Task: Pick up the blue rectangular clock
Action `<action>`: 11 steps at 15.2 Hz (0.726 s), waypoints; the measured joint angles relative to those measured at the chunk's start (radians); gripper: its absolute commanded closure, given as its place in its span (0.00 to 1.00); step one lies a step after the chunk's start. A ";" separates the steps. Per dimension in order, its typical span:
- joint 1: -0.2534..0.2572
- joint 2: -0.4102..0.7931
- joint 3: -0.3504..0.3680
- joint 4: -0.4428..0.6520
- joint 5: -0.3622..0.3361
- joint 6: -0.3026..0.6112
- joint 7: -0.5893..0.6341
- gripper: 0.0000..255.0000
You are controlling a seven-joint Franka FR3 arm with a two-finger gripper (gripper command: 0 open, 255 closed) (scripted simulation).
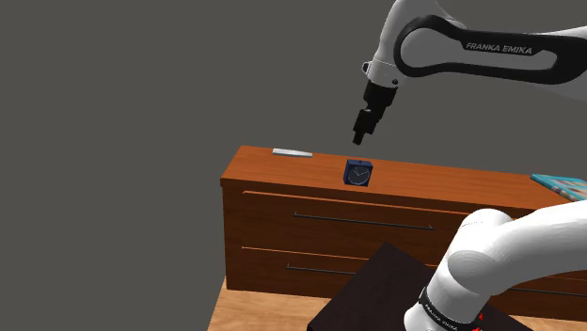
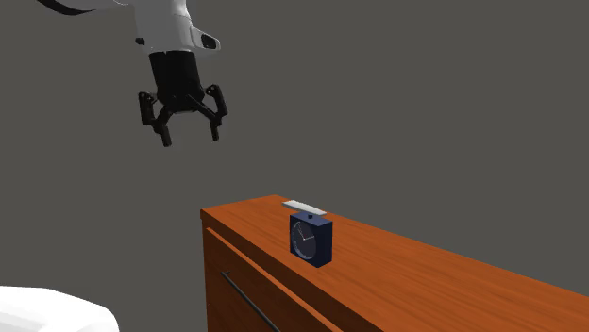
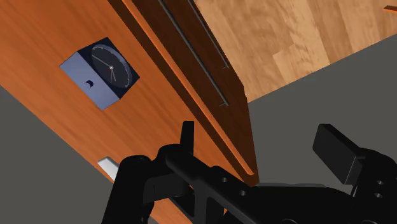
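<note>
Fingers (image 1: 359, 138) spread wide, nothing between them, hanging in the air well above the dresser (image 1: 452, 184).

Blue clock (image 1: 358, 173) stands upright on the dresser top, near its front edge. In the shoulder view it sits at about 6 o'clock from me, almost straight below. In the second exterior view the clock (image 2: 311, 240) lies at 4 to 5 o'clock, so I judge some sideways offset is left to close.

A thin white strip (image 1: 292, 151) lies flat at 10 o'clock from the clock, near but apart. A teal book (image 1: 563, 184) is at 3 o'clock, well apart.

Step in hand, as I judge it: line up, then descend.
- Centre over the clock's top before going down.
- Turn the wrist so the pads meet two flat opposite faces, not its corners.
- Stay fully open until the body is between the pads.
- Stop short of the wood, since a knock could tip the clock over.

Containers: two drawers (image 1: 362, 220) in the dresser front, both shut. Contents hidden.
</note>
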 measured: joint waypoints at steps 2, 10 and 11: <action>0.000 0.003 -0.012 -0.005 -0.004 0.007 -0.016 0.00; -0.007 0.105 -0.198 -0.054 -0.064 0.127 -0.279 0.00; -0.008 0.128 -0.226 -0.047 -0.071 0.139 -0.318 0.00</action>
